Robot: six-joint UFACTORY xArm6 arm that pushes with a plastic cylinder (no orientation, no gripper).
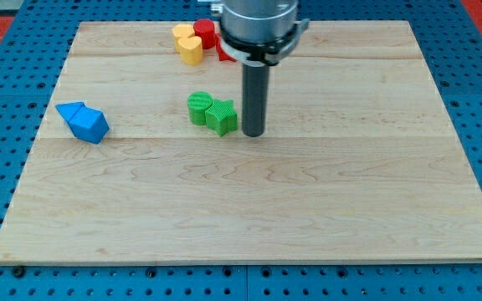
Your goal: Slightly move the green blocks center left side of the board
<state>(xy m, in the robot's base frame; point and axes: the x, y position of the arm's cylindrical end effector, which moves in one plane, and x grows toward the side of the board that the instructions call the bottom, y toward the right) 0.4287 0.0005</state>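
Our tip [253, 134] rests on the board [308, 217] just at three o'clock of the green star [222, 116], which touches the green cylinder [199, 108] at its nine o'clock. We carry no fingers, only a bare rod, so nothing grips. Both greens sit above the board's centre; they look light, stiff and slippery, likely to pivot apart, so we would press the star's right face squarely.

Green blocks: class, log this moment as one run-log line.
tip: right of green star | green cylinder: touching star's left | blue blocks: far left | push: pending
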